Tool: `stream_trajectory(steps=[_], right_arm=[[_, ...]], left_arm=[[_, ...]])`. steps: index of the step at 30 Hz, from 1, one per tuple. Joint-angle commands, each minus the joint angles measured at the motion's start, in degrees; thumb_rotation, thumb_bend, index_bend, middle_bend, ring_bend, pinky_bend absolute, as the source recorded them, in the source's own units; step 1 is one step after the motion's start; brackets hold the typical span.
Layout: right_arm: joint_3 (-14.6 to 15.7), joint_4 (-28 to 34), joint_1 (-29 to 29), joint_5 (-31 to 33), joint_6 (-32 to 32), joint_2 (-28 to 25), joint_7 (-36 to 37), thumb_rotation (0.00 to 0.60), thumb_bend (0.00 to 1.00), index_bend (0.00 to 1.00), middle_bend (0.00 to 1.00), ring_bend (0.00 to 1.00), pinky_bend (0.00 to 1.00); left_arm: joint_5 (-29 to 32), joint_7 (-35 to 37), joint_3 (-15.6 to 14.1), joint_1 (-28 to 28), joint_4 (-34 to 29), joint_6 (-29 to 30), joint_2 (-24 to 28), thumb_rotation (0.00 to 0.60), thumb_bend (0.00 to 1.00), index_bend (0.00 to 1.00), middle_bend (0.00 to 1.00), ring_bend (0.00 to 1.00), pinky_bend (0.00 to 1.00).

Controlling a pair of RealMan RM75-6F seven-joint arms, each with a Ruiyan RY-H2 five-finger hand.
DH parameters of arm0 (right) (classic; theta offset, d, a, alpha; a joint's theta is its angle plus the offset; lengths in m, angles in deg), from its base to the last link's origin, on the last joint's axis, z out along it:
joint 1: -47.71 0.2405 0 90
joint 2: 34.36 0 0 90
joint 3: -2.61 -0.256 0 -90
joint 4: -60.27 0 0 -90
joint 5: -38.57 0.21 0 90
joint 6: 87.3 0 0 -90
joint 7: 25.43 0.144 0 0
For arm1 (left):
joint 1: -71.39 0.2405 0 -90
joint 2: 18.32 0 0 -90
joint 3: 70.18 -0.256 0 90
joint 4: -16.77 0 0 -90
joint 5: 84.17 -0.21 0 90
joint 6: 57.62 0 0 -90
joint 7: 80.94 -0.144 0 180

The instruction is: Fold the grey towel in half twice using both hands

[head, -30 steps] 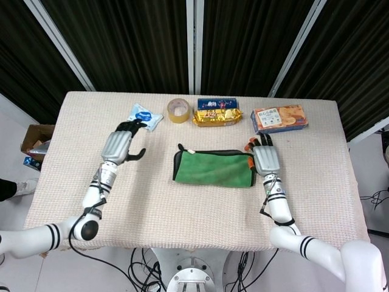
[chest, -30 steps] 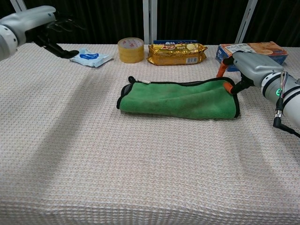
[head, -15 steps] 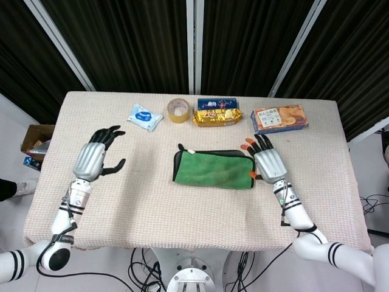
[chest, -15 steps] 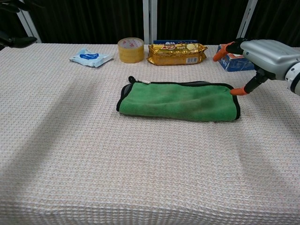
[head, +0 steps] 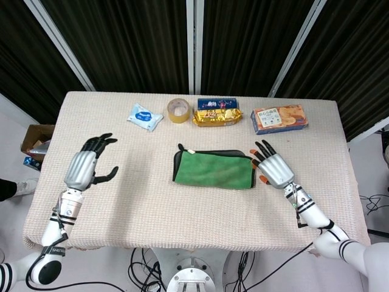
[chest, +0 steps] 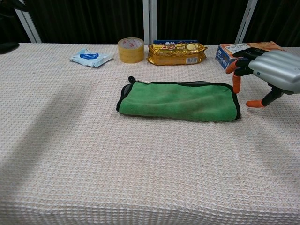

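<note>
The towel [head: 214,170] [chest: 178,101] lies folded into a long strip at the table's middle, green side up with a dark border. My right hand [head: 275,167] [chest: 269,70] hovers just off its right end, fingers spread, holding nothing. My left hand [head: 85,165] floats well to the left of the towel, fingers apart and empty; in the chest view only a dark sliver of the left hand [chest: 8,47] shows at the left edge.
Along the far edge sit a blue-white packet [head: 144,115], a tape roll [head: 179,110], a golden snack pack [head: 217,114] and a biscuit box [head: 279,118]. A cardboard box [head: 36,140] sits on the floor at left.
Both hands have drawn back from the towel toward the near edge and outward. The right hand let go of the towel's right end; the towel lies still.
</note>
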Motion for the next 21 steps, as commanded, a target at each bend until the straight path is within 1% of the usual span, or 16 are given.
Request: stream_trajectory(steps=[1,8,21], right_arm=[[0.7,-6.3,1.9,-1.7,-0.6,3.7,3.8,0.600,0.11,0.48,0.20,0.00,0.00],[1.3,-11.4,3.6,-2.4,-0.5,6.7,6.3,0.600,0.11,0.48,0.20,0.00,0.00],[3.1,-15.2,4.2,-2.6,0.6,8.5,6.7,0.600,0.11,0.48,0.20,0.00,0.00]], left_arm=[[0.2,0.5,0.4,0.4,-0.2,-0.3,0.4,0.600,0.30,0.19,0.10,0.12,0.10],[0.6,2.5,1.3,1.1,-0.3,-1.1,1.0,0.600,0.30,0.19,0.10,0.12,0.10],[-0.4,5.8,1.5,2.3,-0.2,-2.5,1.5,0.600,0.30,0.19,0.10,0.12,0.10]])
